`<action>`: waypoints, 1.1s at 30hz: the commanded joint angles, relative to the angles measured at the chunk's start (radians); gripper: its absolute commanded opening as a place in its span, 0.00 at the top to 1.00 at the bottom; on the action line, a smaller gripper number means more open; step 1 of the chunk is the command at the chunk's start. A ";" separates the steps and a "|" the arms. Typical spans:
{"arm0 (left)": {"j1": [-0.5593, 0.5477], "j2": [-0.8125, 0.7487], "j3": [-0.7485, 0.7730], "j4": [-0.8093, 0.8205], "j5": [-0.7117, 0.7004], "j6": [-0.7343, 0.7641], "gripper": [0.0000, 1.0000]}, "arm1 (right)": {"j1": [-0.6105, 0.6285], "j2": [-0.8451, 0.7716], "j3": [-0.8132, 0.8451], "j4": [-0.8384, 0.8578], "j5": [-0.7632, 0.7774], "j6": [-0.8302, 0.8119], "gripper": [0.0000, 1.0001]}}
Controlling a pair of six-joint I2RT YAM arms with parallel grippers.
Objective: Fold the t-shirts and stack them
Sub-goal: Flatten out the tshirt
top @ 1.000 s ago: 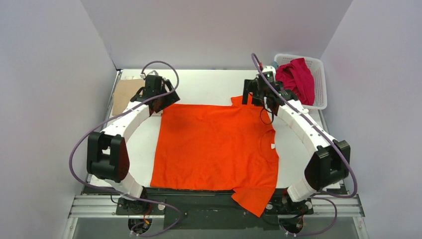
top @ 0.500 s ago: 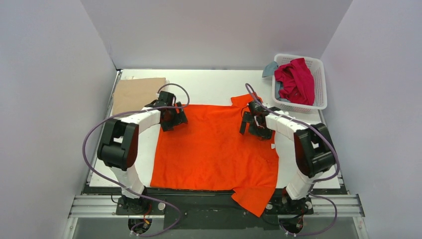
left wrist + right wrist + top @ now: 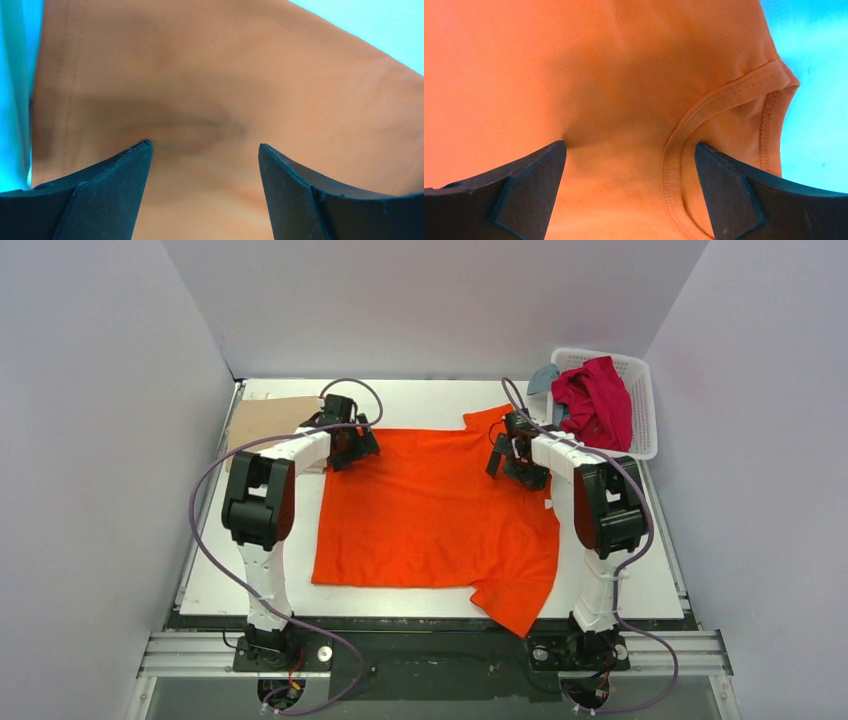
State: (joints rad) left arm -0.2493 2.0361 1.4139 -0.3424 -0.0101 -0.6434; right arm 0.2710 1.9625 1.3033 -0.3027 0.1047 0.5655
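Along far edge, orange t-shirt (image 3: 430, 510), jaws spread

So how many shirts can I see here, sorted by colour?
Orange shirt, spread flat: 1
Crimson shirt, in the basket: 1
Grey-blue shirt, at the basket's rim: 1
Total: 3

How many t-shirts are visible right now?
3: orange shirt spread mid-table, crimson shirt in the basket, grey-blue shirt at its rim; others may hide beneath.
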 commanded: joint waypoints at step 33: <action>-0.010 -1.145 -0.803 -0.357 -0.330 -0.319 0.10 | 0.457 -0.830 -0.599 -0.129 0.081 0.152 0.00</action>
State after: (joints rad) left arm -0.2657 0.9707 0.7197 -0.5991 -0.2672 -0.8471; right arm 0.6773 1.2423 0.8219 -0.3927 0.1368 0.5968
